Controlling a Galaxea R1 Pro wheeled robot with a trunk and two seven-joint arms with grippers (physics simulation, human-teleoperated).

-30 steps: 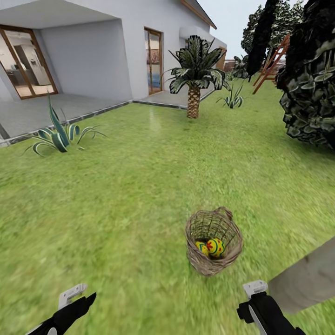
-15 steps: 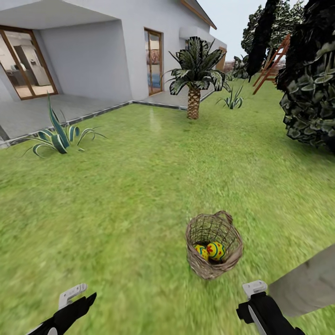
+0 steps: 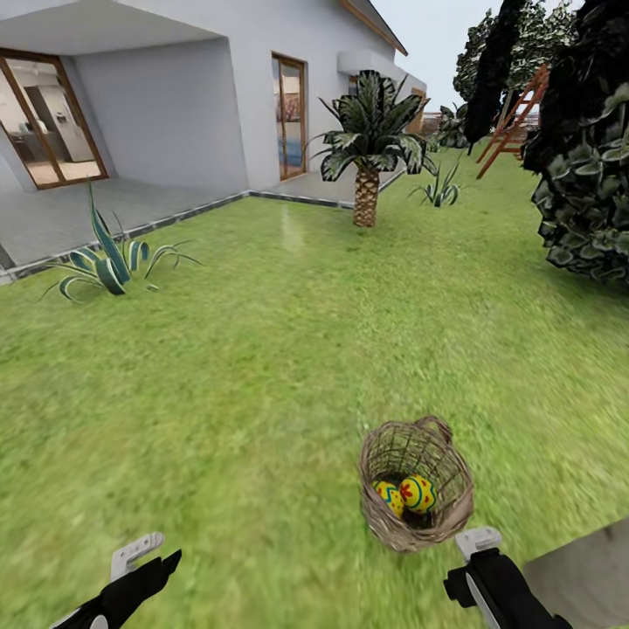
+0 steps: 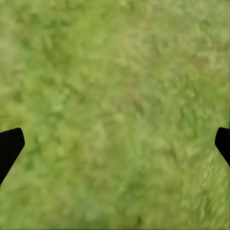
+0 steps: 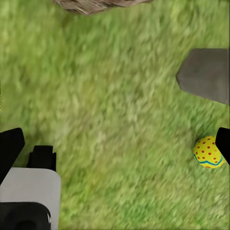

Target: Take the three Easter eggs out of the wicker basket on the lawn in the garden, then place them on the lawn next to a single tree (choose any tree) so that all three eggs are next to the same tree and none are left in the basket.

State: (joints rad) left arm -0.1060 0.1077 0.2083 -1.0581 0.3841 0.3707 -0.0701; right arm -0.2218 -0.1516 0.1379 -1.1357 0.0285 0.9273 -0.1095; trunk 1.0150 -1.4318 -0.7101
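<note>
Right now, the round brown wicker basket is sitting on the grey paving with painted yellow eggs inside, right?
Not quite. In the head view the round brown wicker basket sits on the green lawn, not the grey paving. It does hold painted yellow eggs.

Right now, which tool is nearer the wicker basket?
Right. The right tool sits just below the wicker basket in the head view; the left tool hangs far off to its left over the lawn.

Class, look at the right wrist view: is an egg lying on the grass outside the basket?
Yes, a yellow egg with red dots lies on the grass, apart from the basket.
</note>
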